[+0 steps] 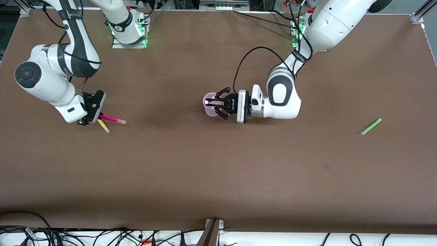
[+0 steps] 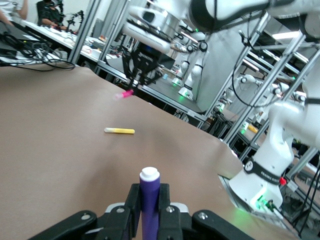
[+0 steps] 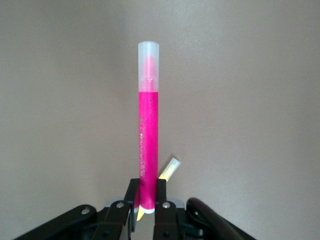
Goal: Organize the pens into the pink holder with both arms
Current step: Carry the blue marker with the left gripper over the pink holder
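My left gripper (image 1: 213,101) is shut on the dark purple pen (image 1: 207,101) and holds it upright over the pink holder (image 1: 212,113) at mid-table. The purple pen also shows between the shut fingers in the left wrist view (image 2: 149,195), where the holder is hidden. My right gripper (image 1: 97,118) is shut on one end of the magenta-pink pen (image 1: 113,119), well above the table at the right arm's end. The yellow pen (image 1: 103,126) lies on the table under it and shows below the magenta pen (image 3: 148,130) in the right wrist view (image 3: 169,170). The lime green pen (image 1: 371,126) lies alone toward the left arm's end.
The brown table (image 1: 218,171) has its front edge (image 1: 218,228) nearest the camera, with cables and a post below it. The two arm bases (image 1: 129,32) stand along the table edge farthest from the camera.
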Motion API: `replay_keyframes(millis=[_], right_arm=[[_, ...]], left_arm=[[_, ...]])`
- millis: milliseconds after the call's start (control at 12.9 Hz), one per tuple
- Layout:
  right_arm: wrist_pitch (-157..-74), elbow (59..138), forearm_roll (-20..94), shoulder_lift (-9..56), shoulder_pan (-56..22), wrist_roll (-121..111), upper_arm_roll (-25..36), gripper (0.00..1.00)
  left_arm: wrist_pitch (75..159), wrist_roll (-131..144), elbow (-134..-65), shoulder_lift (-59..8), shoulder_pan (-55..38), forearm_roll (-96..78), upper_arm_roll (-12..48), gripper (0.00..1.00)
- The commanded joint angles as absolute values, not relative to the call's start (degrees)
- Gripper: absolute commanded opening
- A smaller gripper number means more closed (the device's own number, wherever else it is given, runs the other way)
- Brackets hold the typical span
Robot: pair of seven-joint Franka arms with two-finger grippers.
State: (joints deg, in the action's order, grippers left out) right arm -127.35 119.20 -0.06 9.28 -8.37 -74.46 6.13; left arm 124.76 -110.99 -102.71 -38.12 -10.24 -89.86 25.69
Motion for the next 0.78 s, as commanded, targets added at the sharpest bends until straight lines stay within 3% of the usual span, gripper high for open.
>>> replay_keyframes(millis=[0,78,155,233,699], right_arm=[[-125.86,117.95,0.00,9.84,-8.17,-74.62,5.98,0.02],[-125.69,117.95,0.00,9.76,-8.17,-74.71,5.98,0.02],[-125.07,117.95,0.00,9.67,-8.17,-74.62,5.98,0.02],[-124.98,117.95,0.00,9.67,-8.17,-74.53,6.06,0.02],[-120.08,114.71,-0.53,9.49,-8.70,-74.01,5.63,0.02]], left_arm=[[127.51,-116.09,-103.10,-38.14,-10.99,-91.41,25.84,0.00],[128.14,-116.36,-103.10,-38.14,-11.60,-91.49,25.84,0.00],[128.14,-116.28,-103.10,-38.23,-12.38,-91.49,25.84,0.10],[128.06,-116.80,-103.36,-38.23,-12.22,-91.58,25.93,0.99],[126.48,-110.94,-104.06,-35.95,-8.79,-89.75,25.93,1.00]])
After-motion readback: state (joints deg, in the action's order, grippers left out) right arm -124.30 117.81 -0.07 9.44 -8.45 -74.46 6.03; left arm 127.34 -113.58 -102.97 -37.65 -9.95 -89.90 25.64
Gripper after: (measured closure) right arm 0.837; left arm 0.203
